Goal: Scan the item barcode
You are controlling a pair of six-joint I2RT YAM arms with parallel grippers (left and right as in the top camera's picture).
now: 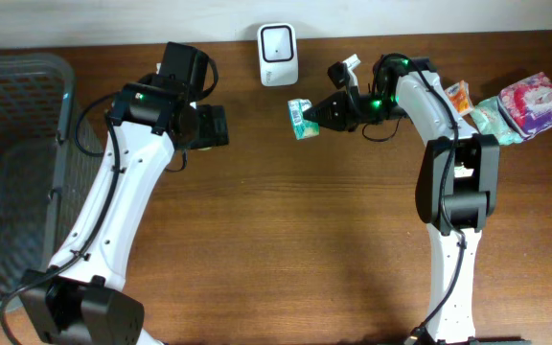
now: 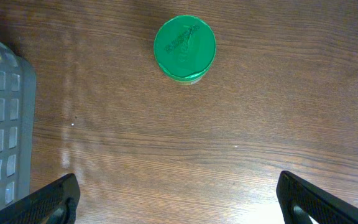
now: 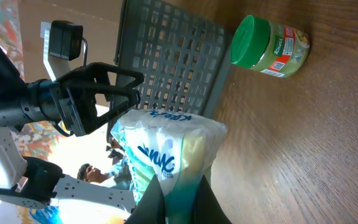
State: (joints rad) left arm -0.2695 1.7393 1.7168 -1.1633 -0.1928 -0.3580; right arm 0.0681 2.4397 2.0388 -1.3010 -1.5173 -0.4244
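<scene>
The grey basket (image 1: 17, 144) sits to the left of the left gripper (image 2: 176, 194), whose jaws stand wide apart with nothing in them. A green-lidded jar (image 2: 185, 48) stands on the table just ahead of it (lid facing up). The white scanner (image 1: 278, 55) is between the two grippers. The right gripper (image 1: 318, 113) is squeezed tight on the tissue pack (image 1: 302, 118), holding it near the scanner. Some packets (image 1: 525, 103) lie to the right of the right gripper
</scene>
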